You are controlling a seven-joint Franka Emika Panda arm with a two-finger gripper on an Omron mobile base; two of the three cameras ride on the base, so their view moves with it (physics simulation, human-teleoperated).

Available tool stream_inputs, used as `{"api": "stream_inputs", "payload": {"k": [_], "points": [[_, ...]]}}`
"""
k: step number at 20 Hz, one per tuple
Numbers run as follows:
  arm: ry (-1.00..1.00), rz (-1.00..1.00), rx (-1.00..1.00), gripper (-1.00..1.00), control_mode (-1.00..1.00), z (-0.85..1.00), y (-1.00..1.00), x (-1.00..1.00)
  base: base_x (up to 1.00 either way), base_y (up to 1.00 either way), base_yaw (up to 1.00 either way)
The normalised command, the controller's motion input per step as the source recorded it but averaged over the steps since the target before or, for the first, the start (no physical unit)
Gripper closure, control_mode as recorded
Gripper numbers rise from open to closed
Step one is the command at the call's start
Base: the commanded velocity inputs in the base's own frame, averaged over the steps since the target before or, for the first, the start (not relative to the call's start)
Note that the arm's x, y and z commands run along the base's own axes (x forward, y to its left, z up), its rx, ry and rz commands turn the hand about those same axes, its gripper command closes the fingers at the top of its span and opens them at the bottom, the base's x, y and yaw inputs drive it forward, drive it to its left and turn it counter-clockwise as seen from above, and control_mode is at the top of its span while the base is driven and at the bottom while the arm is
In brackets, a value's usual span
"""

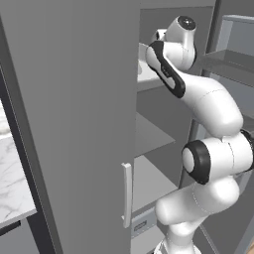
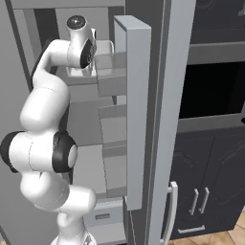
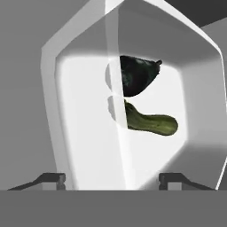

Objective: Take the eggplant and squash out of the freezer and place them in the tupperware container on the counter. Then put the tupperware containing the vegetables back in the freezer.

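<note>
Centre frame, white tupperware container (image 3: 88, 133) holding eggplant (image 3: 137, 75) and squash (image 3: 150, 123), fingers (image 3: 170, 178) spread, released, straddling its near rim, far edge cropped.

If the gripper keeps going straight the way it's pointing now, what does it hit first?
Most likely the shallow white see-through tupperware container directly ahead, probably its near rim or floor before the dark eggplant and green squash inside; depth is unclear.

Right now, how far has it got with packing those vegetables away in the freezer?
Nearly finished, by the look of it. The eggplant and squash already lie in the white container, which sits on a shelf inside the freezer. The end effector stands open just in front of the container, gripping nothing. What seems left is drawing the arm out; the freezer door is open.
</note>
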Motion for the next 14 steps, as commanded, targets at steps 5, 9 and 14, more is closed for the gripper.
{"api": "stream_inputs", "payload": {"k": [5, 9, 14], "points": [[-0.09, -0.04, 0.00, -1.00, -1.00, 0.04, 0.00, 0.00, 0.00, 0.00, 0.00], [-0.04, -0.01, 0.03, -1.00, -1.00, 0.21, -0.07, -0.43, 0.00, 0.00, 0.00], [-0.02, 0.00, 0.01, -1.00, -1.00, 0.16, -0.03, -0.69, 0.00, 0.00, 0.00]]}}
